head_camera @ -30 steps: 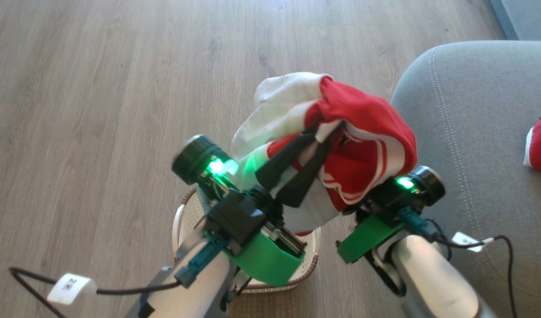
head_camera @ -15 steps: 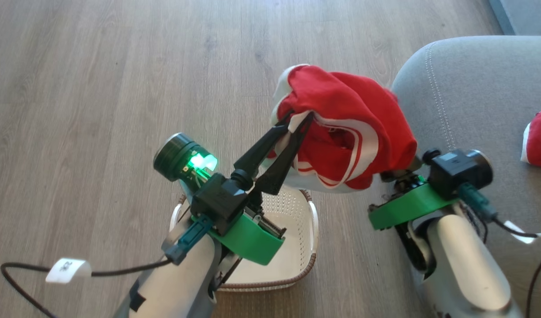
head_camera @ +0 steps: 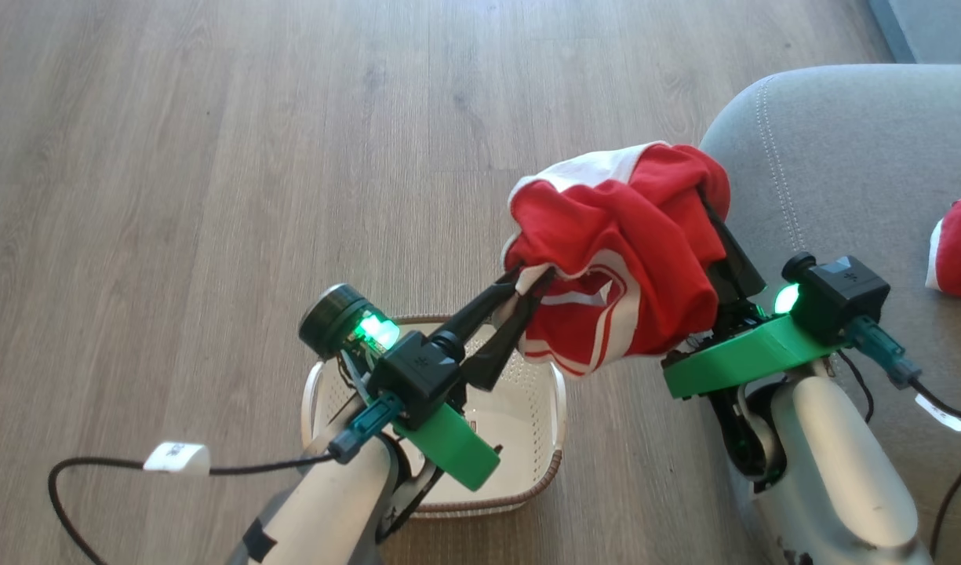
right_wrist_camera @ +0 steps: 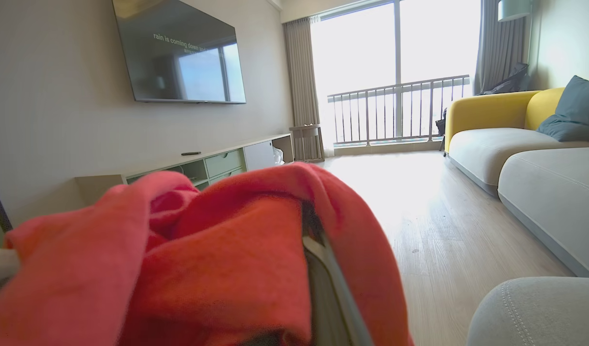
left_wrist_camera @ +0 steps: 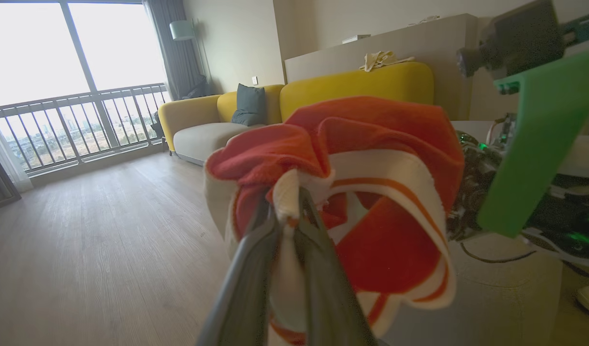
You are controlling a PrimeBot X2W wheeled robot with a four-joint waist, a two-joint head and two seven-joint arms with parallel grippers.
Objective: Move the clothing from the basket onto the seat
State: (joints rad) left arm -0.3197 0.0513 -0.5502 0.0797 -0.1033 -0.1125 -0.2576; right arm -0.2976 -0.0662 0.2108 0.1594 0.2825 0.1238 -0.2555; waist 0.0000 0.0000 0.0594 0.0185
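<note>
The clothing (head_camera: 621,259) is held up in the air, above and to the right of the basket (head_camera: 527,416), just short of the seat (head_camera: 841,157) further right. A white edge is pinched tight by the nearly closed left hand (head_camera: 529,280). The right hand (head_camera: 714,216) is shut and buried in cloth, and a pinch there cannot be told. If the cloth is let go too early, it could be dropped on the floor (head_camera: 213,157) beside the basket.

Red clothing (head_camera: 629,259) with white stripes; cream perforated basket (head_camera: 527,416); grey seat (head_camera: 841,157).
</note>
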